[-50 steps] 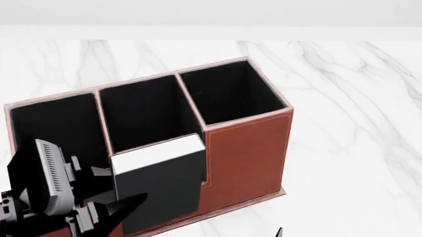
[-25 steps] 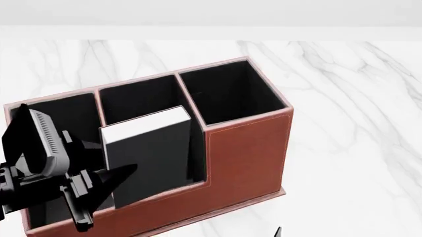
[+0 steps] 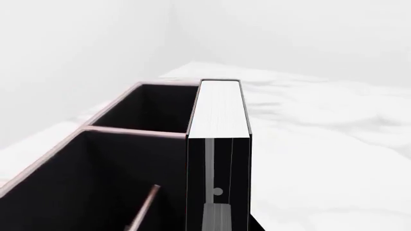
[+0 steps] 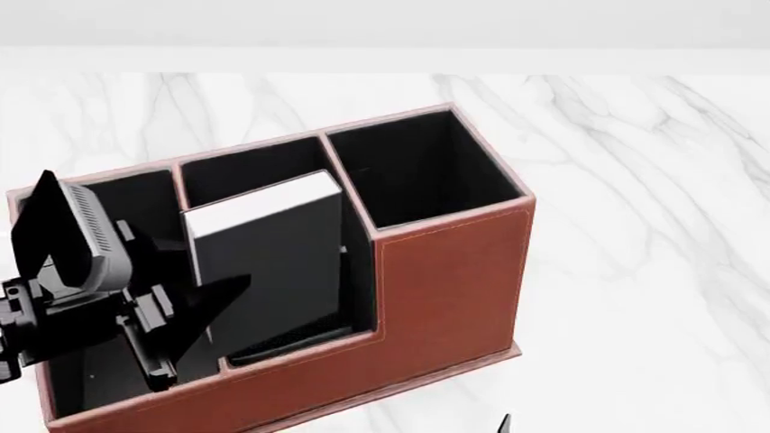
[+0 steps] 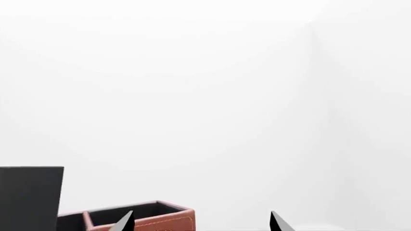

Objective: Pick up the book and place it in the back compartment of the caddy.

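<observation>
Head view first: shows a white marble table [image 4: 626,180] with grey veining, smooth and matte, filling most of the picture. Carries the caddy [image 4: 452,280] set at an angle: reddish-brown leather outside, pale stitching along the edges, black lining within, a stepped wall and a flat base rim. Splits into one tall end cell and two lower cells.

Next in size, the book [image 4: 270,262]: thick, rectangular, plain matte black covers, white page edges turned upward. Stands nearly upright with a slight lean, its lower end down inside the back compartment [image 4: 357,293], behind the low brown outer wall, its upper part rising well above that wall. Cannot tell whether its lower end touches the cell floor.

Reaches in from the picture's left at about the level of the caddy's rim, over the left end cell: the left gripper [image 4: 223,302], black and angular with a ribbed grey block on its body, closed on the book, one pointed finger flat against the near cover. From the left wrist view, looks along the book's page edges with the black cells just beside it.

Smallest: the right gripper [image 5: 200,224], low and well apart from the caddy, its two dark fingertips spread wide, grasping nothing.
</observation>
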Available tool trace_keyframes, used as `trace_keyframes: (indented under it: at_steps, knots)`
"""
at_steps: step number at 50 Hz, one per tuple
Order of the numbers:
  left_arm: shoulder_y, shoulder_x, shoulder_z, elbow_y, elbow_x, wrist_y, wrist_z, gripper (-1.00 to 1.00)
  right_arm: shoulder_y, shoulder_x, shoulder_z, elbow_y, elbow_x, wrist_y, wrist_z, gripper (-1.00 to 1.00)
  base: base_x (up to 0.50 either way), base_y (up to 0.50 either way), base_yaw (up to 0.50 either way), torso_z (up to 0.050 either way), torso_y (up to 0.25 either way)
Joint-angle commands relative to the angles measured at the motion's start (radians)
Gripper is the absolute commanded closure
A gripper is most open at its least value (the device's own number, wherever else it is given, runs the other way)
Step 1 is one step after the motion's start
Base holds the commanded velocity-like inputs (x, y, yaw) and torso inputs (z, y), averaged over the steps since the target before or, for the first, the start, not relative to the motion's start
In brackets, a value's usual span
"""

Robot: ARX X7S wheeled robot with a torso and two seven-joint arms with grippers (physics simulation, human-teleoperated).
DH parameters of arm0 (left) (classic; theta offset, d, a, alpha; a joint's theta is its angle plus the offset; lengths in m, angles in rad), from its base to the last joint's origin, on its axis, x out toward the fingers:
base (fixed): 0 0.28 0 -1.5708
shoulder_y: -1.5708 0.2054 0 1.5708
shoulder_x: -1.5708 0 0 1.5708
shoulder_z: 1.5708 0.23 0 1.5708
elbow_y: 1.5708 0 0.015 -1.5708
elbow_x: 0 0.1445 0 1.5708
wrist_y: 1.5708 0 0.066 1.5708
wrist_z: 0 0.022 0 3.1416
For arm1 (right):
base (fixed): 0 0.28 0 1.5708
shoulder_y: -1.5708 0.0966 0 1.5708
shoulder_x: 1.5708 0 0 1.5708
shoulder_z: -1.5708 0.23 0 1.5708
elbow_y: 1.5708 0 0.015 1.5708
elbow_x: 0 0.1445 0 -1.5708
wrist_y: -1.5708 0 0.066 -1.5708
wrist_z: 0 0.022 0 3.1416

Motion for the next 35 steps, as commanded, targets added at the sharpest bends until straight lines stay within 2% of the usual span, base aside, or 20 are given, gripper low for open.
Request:
trace_keyframes:
  at_steps: [1,18,35]
  knots:
    - [-0.02,0.044,-0.041,-0.074,-0.025,0.019,0.026,1.0,0.004,0.0,-0.004,0.006,0.0,0.0,0.003,-1.0,0.0,0.0,0.0,0.0,0.0]
    - [-0.036,0.113,-0.04,-0.22,-0.002,0.042,0.066,1.0,0.006,0.003,-0.009,0.008,0.002,0.001,0.006,-1.0,0.0,0.0,0.0,0.001,0.002]
    - [-0.063,0.225,-0.032,-0.428,0.027,0.073,0.138,1.0,0.008,0.011,-0.008,0.004,0.016,0.001,0.009,-1.0,0.0,0.0,0.0,0.0,0.001]
